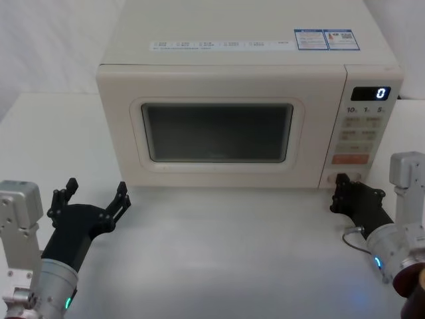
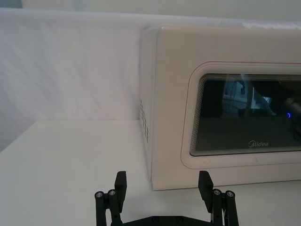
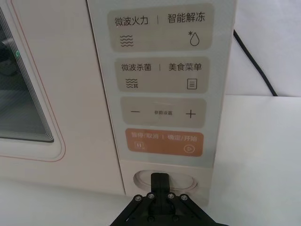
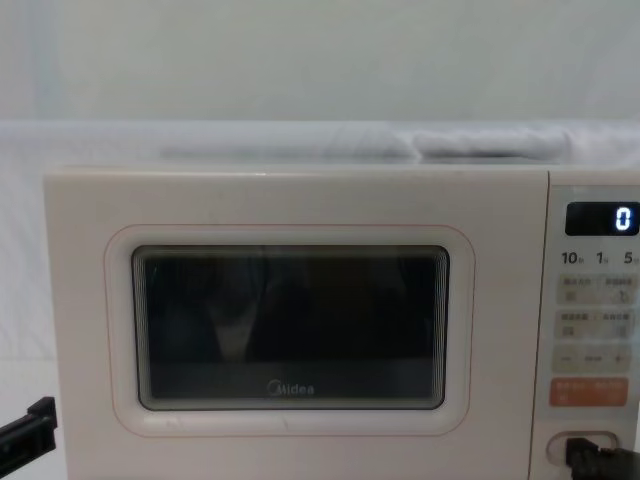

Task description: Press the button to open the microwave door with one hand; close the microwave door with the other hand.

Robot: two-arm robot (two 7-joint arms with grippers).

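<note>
The cream microwave stands at the back of the white table, its display reading 0. Its door with the dark window sits flush with the front in every view. My right gripper is shut, its joined fingertips resting against the wide pill-shaped button at the bottom of the control panel. The chest view has the same tip on the button. Low at the door's left corner, my left gripper is open and apart from the door, with nothing between its fingers.
An orange key and cream keypad keys sit above the button. A black cable runs down behind the microwave's right side. Bare white table lies in front of the microwave between the two arms.
</note>
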